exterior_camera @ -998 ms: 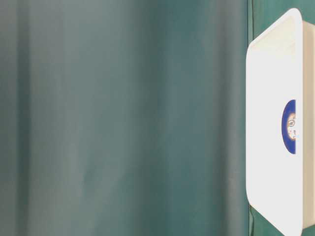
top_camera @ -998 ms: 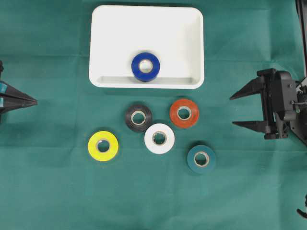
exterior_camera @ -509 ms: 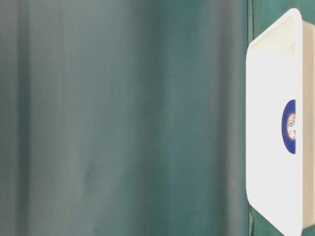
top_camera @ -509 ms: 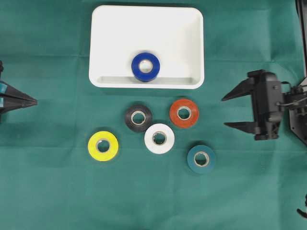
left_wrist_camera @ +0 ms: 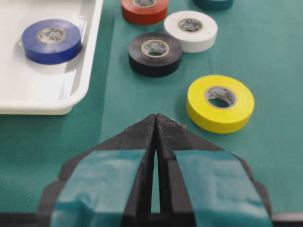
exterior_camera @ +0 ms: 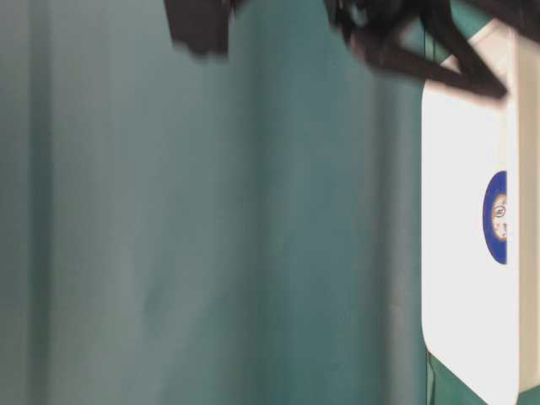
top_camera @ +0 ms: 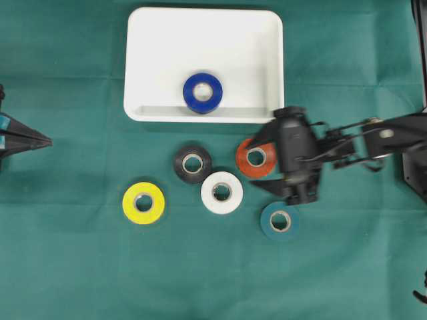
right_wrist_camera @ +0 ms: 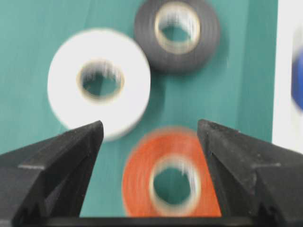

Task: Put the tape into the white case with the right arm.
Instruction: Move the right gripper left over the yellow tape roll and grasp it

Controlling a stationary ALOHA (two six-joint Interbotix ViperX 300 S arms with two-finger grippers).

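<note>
The white case (top_camera: pixel 167 53) lies at the top centre with a blue tape (top_camera: pixel 190 93) inside by its near wall. Several tapes lie on the green cloth below it: orange (top_camera: pixel 242 162), black (top_camera: pixel 179 165), white (top_camera: pixel 208 193), yellow (top_camera: pixel 130 203) and teal (top_camera: pixel 268 223). My right gripper (top_camera: pixel 255 167) is open above the orange tape, one finger on each side of it. The right wrist view shows the orange tape (right_wrist_camera: pixel 142 184) blurred between the spread fingers of the gripper (right_wrist_camera: pixel 149 125). My left gripper (top_camera: pixel 48 141) is shut and empty at the left edge.
The white tape (right_wrist_camera: pixel 66 90) and black tape (right_wrist_camera: pixel 147 38) lie just beyond the right gripper's fingers. The teal tape sits close under the gripper's lower finger. From table level the case (exterior_camera: pixel 464 278) fills the right side, and the blurred right arm (exterior_camera: pixel 396 42) crosses the top.
The right arm has swept left from the table's right side to over the orange tape, jaws still spread. The left gripper and all the tapes have stayed put.
</note>
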